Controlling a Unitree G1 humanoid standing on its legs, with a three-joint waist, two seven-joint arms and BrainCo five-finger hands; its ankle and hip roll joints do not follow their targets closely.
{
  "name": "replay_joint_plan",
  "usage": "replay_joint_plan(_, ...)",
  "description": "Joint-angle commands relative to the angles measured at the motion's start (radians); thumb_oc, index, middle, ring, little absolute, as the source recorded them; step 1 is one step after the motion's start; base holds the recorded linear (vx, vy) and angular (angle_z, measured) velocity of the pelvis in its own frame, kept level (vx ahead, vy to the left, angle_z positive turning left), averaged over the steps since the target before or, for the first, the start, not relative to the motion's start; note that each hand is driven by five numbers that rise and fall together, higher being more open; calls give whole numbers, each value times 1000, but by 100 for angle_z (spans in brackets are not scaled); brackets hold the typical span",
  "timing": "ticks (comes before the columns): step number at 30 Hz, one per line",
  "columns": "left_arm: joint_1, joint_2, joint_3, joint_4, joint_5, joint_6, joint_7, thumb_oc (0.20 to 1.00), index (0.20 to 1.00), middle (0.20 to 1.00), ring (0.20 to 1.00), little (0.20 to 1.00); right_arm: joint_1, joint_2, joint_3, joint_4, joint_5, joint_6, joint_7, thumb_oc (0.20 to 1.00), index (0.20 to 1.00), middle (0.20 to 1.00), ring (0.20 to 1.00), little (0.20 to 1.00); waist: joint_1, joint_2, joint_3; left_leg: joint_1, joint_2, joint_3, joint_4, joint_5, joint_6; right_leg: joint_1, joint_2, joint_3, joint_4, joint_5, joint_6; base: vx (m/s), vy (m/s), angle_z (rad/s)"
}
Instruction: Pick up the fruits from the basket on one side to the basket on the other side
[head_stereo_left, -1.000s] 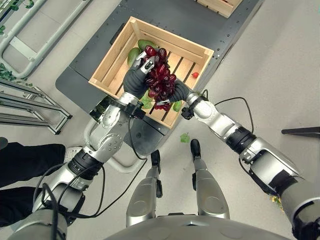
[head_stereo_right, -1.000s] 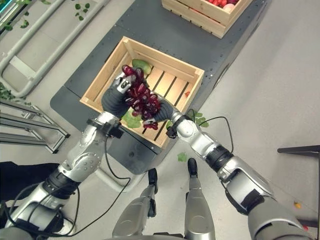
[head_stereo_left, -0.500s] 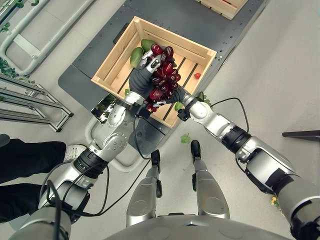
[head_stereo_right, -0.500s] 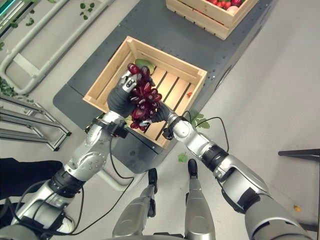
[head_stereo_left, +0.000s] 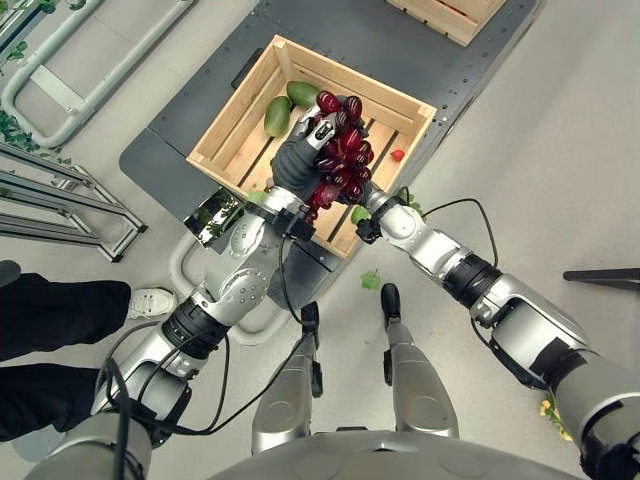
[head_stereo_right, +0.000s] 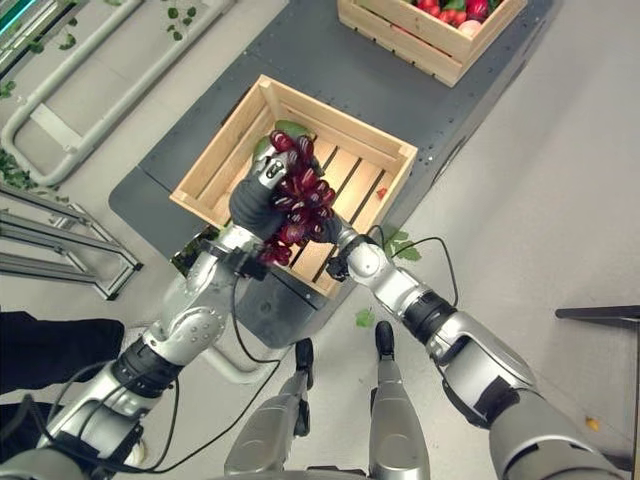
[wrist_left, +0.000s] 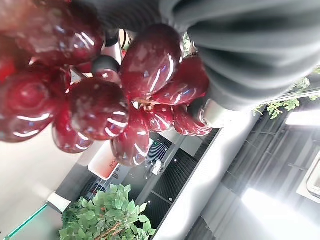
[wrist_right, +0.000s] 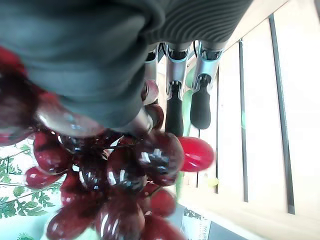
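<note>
Over the crate: grape bunch (head_stereo_left: 338, 150) is being held above wooden crate (head_stereo_left: 232, 125).
Left hand (head_stereo_left: 297, 162): fingers are being curled round the bunch.
Right hand (head_stereo_right: 325, 229): fingers are closing on the lower side of the bunch.

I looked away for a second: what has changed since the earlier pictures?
Both hands, left and right, barely moved, and the grapes stayed over the same part of the crate. The left hand's grip is unchanged, but the right hand, open before, is now closing on the bunch. The green fruits and the small red one stayed put.
</note>
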Motion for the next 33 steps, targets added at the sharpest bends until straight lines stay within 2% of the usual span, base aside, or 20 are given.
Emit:
replay_joint_plan(1, -29, -20, -23, -27, 15, -67, -7, 200, 200, 200, 200, 200, -2, 84, -21, -51, 9, -46, -11, 200, 200, 200, 200, 200, 11, -53, -66, 12, -40, 1, 26, -95, 1, -13, -23, 32, 8, -118, 45, 0, 0, 0)
replay_joint_plan(27, -20, -49, -18, -11, 34, -69, 6, 200, 200, 200, 200, 200, 48, 72, -42, -100, -9, -51, -18, 200, 200, 200, 200, 200, 4, -54, -77, 8, -38, 2, 24, -95, 2, -16, -23, 30, 8, -119, 47, 0, 0, 0)
replay_joint_plan(28, -20, -50, -17, -5, 37, -71, 8, 831, 831, 831, 831, 831, 36, 76, -46, -87, 0, -52, -22, 200, 200, 200, 200, 200, 5, -54, -77, 7, -38, 2, 25, -95, 2, -17, -22, 29, 8, -120, 47, 0, 0, 0)
replay_joint_plan(29, -20, -53, -18, -1, 38, -73, 10, 1000, 1000, 1000, 1000, 1000, 31, 78, -47, -77, 4, -52, -24, 200, 200, 200, 200, 200, 5, -54, -77, 7, -37, 2, 26, -95, 2, -16, -22, 28, 8, -120, 46, 0, 0, 0)
replay_joint_plan(33, -13, -48, -22, 1, 51, -66, 15, 1000, 1000, 1000, 1000, 1000, 27, 73, -56, -70, 19, -48, -27, 200, 200, 200, 200, 200, 7, -56, -78, 9, -37, 2, 25, -96, 2, -14, -22, 27, 8, -120, 46, 0, 0, 0)
